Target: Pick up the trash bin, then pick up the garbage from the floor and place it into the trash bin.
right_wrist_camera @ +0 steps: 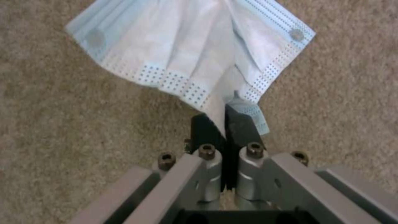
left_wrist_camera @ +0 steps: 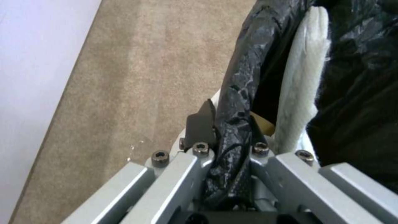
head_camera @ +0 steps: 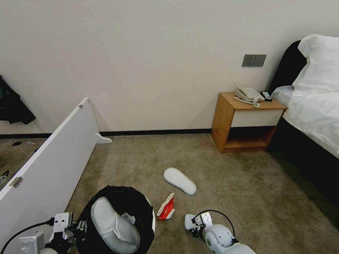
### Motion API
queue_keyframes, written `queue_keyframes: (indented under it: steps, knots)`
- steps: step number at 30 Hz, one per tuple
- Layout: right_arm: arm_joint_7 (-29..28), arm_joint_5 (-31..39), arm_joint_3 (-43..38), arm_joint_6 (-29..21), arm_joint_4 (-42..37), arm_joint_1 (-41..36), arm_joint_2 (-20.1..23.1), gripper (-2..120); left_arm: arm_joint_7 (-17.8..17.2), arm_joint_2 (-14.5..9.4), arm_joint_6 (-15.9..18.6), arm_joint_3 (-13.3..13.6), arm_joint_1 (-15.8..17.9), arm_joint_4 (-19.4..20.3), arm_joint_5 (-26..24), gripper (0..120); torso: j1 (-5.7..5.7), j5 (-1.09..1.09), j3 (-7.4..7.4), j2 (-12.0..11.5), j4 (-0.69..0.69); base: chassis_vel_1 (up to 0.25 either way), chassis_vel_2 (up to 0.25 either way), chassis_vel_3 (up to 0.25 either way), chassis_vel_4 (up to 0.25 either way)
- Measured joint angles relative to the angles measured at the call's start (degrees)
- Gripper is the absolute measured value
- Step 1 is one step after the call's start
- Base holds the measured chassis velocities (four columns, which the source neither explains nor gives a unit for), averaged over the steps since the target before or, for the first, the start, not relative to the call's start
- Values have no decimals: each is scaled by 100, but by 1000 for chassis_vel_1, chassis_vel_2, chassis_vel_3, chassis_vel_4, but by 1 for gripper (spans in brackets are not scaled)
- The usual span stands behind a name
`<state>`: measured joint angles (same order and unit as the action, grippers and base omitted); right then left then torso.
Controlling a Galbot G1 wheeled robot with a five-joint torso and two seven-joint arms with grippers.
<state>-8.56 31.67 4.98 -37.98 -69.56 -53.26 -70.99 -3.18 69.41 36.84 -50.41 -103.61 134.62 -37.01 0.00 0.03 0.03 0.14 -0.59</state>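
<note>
On my feed the left gripper (left_wrist_camera: 226,130) was clamped over the rim of the round white plastic trash bin lined with a crinkled black bag (head_camera: 141,208), one finger outside and one inside the liner, holding it low at the robot's left beside a long white panel (head_camera: 53,165). A white fabric slipper (head_camera: 113,225) lay inside the bin. The right gripper (right_wrist_camera: 226,124) had its fingers pinched tight on a corner of a pale blue pleated face mask (right_wrist_camera: 191,53) spread over the tan carpet (head_camera: 229,183). In the head view I could barely make out that mask under the wrist. On the floor just ahead sat a red-and-white carton (head_camera: 166,209), and beyond it a second white slipper (head_camera: 179,180).
</note>
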Motion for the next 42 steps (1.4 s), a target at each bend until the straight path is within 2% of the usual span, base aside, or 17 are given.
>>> queue_keyframes:
  steps: [10,13,14,15,16,17,19,20,21,23,24,27,29,30,32,39,42]
  knots:
    - [-33,-102,-482,201,-532,-243,277,0,-23,-239,8,139,49,-2,-124,3,0,-2,0,-1,-4,0,0,0,0]
    - [305,-532,-894,1852,-780,-395,584,0,-79,-450,46,287,289,-93,-209,3,0,-4,1,-1,-6,0,0,0,0]
    - [305,-532,-894,1852,-780,-395,584,0,-79,-450,46,287,289,-93,-209,3,0,-4,1,-1,-6,0,0,0,0]
    - [426,-526,-1006,2272,-843,-404,607,0,-100,-482,56,323,351,-120,-240,3,0,-1,1,-1,-6,0,0,0,0]
    - [426,-526,-1006,2272,-843,-404,607,0,-100,-482,56,323,351,-120,-240,3,0,-1,1,-1,-6,0,0,0,0]
    - [686,-391,-1143,3055,-970,-391,626,0,-139,-547,80,404,433,-157,-341,3,0,-5,0,-1,-2,0,0,0,0]
    - [1155,-62,-1144,4142,-1121,-276,590,0,-147,-650,93,508,488,-191,-406,3,0,-1,0,-1,-3,0,0,0,0]
    - [1155,-62,-1144,4142,-1121,-276,590,0,-147,-650,93,508,488,-191,-406,3,0,-1,0,-1,-3,0,0,0,0]
    - [1369,206,-1095,4476,-1237,-202,573,0,-154,-697,93,542,492,-197,-418,3,0,-3,0,-1,-2,0,0,0,0]
    - [2317,1419,-763,5192,-1608,36,552,0,-154,-793,93,573,453,-196,-502,3,0,-2,0,-1,0,0,0,0,0]
    - [2317,1419,-763,5192,-1608,36,552,0,-154,-793,93,573,453,-196,-502,3,0,-2,0,-1,0,0,0,0,0]
    - [2935,2038,-503,5343,-1988,169,619,0,-152,-801,93,588,444,-196,-522,3,0,-3,0,-1,2,0,0,0,0]
    - [3961,2606,-166,5217,-2355,300,813,0,-152,-779,94,622,441,-194,-523,3,0,-4,0,-1,-1,0,0,0,0]
    - [3961,2606,-166,5217,-2355,300,813,0,-152,-779,94,622,441,-194,-523,3,0,-4,0,-1,-1,0,0,0,0]
    - [4994,2851,287,4938,-2560,459,1086,0,-151,-772,93,658,419,-145,-544,3,0,-3,0,-1,-4,0,0,0,0]
    - [5552,2929,1080,4667,-2848,867,1503,0,-158,-883,102,693,368,-41,-708,3,0,-2,0,-1,-3,0,0,0,0]
    - [5259,3197,1574,4551,-3143,1263,1744,0,-156,-1010,103,703,308,-16,-753,3,0,-3,0,-1,-1,0,0,0,0]
